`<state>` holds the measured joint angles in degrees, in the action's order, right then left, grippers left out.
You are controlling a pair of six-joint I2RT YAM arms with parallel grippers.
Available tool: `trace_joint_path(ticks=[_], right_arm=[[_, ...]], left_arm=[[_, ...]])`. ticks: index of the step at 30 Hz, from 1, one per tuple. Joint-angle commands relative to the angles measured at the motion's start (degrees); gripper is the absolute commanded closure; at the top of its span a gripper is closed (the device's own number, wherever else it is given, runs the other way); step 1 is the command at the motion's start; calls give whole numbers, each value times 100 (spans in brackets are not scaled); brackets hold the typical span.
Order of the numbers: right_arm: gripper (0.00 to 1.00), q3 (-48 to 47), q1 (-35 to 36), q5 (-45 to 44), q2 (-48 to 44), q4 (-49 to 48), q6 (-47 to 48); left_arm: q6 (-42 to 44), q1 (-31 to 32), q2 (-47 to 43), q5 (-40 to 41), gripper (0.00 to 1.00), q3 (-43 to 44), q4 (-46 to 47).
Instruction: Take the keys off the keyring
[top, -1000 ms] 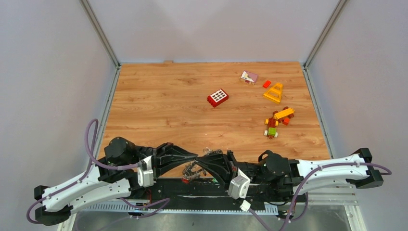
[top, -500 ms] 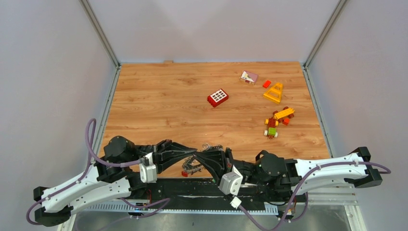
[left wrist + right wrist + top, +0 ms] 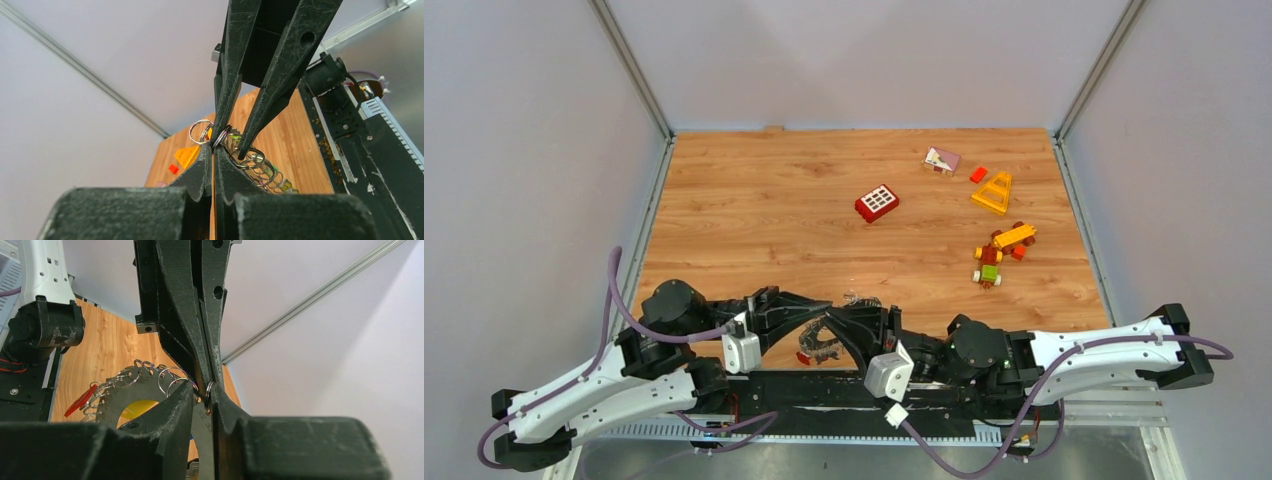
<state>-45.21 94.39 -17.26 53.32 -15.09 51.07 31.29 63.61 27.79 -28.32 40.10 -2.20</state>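
The keyring [image 3: 822,342] is a flat grey ring fringed with small split rings and silver keys, held up near the table's front edge between both grippers. A red-headed key [image 3: 806,357] hangs from it. My left gripper [image 3: 822,318] is shut [image 3: 214,146] on one small split ring [image 3: 207,397] at the keyring's rim. My right gripper [image 3: 836,324] is opening at the grey ring [image 3: 112,407] itself, its tips [image 3: 202,392] a little apart with the plate between them. In the left wrist view the keyring [image 3: 255,167] shows edge-on as a row of rings.
Toy bricks lie farther back: a red brick [image 3: 877,203], a yellow triangle [image 3: 993,192], a pink-and-white piece [image 3: 942,160], a small red block [image 3: 978,174] and a coloured toy cluster [image 3: 999,252]. The black base rail [image 3: 824,395] runs just under the grippers.
Both grippers have shifted slightly away from the base with the keyring between them. The right wrist has reached farther left. The left hold looks unchanged, but the right gripper has begun to open.
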Motion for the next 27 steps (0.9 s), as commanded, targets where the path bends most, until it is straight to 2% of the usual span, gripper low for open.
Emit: trace_joint_path(ticks=[1, 17, 27], right_arm=[[78, -62, -158, -483, 109, 117, 4], [75, -32, -157, -870, -41, 279, -36], [86, -20, -158, -1153, 37, 21, 97]], left_arm=[[21, 208, -8, -446, 100, 261, -41], [221, 208, 145, 99, 100, 554, -763], [119, 215, 130, 274, 100, 552, -783]])
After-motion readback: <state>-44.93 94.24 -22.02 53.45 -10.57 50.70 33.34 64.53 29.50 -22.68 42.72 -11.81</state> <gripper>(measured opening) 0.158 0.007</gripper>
